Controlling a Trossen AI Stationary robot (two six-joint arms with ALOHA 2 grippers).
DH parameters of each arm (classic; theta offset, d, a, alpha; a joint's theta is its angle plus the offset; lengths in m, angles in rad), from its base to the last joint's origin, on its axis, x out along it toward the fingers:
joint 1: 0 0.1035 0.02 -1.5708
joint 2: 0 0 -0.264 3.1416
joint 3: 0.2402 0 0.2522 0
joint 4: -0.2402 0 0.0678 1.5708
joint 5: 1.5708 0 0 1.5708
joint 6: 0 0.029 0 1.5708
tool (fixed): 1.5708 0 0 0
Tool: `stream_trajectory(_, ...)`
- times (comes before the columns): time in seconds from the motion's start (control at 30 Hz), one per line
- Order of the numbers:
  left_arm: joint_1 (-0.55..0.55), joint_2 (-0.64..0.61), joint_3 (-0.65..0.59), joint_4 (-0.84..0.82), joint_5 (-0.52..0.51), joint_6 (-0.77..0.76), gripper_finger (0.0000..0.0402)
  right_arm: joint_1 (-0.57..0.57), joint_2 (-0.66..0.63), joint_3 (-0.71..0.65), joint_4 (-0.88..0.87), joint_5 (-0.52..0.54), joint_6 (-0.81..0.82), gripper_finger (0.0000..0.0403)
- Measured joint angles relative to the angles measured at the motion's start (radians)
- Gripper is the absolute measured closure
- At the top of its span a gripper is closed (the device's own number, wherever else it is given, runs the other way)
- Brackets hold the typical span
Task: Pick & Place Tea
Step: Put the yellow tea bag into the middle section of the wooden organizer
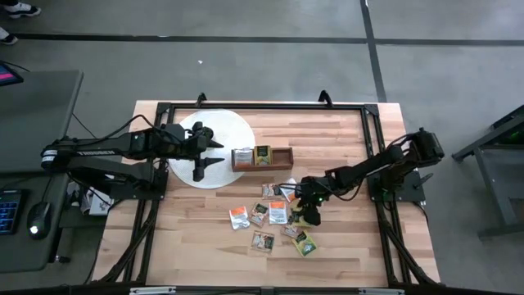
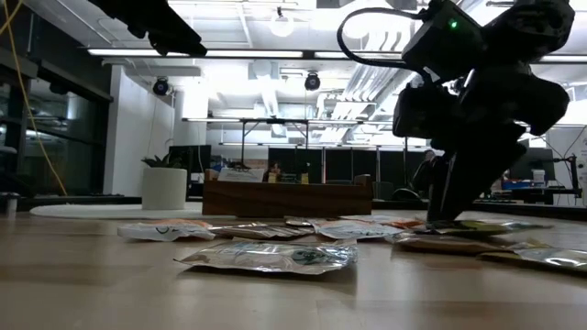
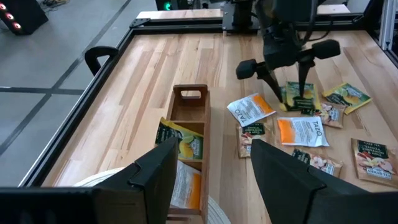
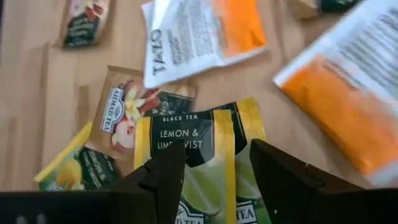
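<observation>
Several small tea sachets lie flat and loosely overlapping on the wooden table, right of centre. My right gripper is open and slants down over a green-and-yellow sachet, one finger on each side of it. From the left wrist view its fingers reach down to that sachet. An orange-and-white sachet and a brownish one lie just beyond. My left gripper waits open above the white disc. My right gripper comes at the green-and-yellow sachet from above, slanting down, and its open fingertips stand low at the sachet's sides. The sachet lies flat on the table. Whether the tips touch it I cannot tell.
The long brown wooden box stands between disc and sachets, a green-and-yellow sachet and an orange-and-white one inside. More sachets lie toward the near edge. A black rail frame borders the table.
</observation>
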Motion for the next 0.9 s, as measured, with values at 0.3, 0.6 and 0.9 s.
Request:
stream_trajectory(0.3, 0.0, 0.0, 0.0, -0.016, 0.0, -0.001, 0.0199, 0.037, 0.055, 0.002, 0.012, 0.067, -0.002, 0.0238)
stream_trajectory(0.6, 0.0, 0.0, 0.0, -0.025, 0.0, -0.002, 0.0199, 0.039, 0.085, 0.002, 0.032, 0.106, 0.003, 0.0337)
stream_trajectory(0.9, 0.0, 0.0, 0.0, -0.025, 0.0, -0.003, 0.0199, 0.012, 0.07, -0.003, 0.045, 0.086, 0.029, 0.0399)
